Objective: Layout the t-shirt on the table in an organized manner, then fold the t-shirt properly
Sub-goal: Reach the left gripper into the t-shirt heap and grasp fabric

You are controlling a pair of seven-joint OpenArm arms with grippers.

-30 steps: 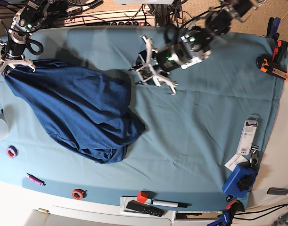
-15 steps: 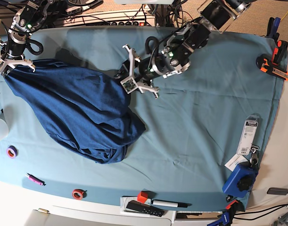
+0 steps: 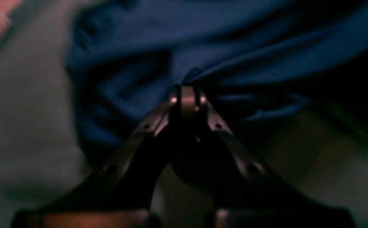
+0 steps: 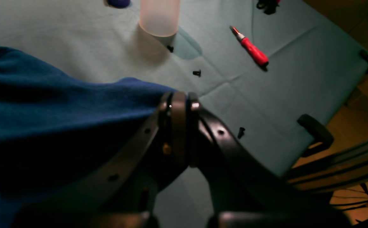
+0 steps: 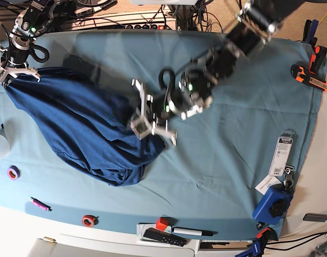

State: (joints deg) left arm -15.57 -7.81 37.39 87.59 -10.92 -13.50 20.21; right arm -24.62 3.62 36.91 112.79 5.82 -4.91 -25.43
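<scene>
Teal-covered bench (image 5: 243, 134) is mostly bare, with the t-shirt (image 5: 83, 126) bunched toward the right arm's side. Big change: the left gripper (image 5: 144, 126) has swung in from the middle and its jaws, wide a second ago, are now clenched on the shirt's near edge. The right gripper (image 5: 10, 72) stays pinched on the far corner. Looks set up for pulling it flat.

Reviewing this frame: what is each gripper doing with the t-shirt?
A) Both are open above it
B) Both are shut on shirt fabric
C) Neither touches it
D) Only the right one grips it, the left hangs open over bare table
B. In its wrist view the left gripper has its tips pressed together in a fold of the t-shirt, and the right gripper is pinched shut on another edge of the shirt.
</scene>
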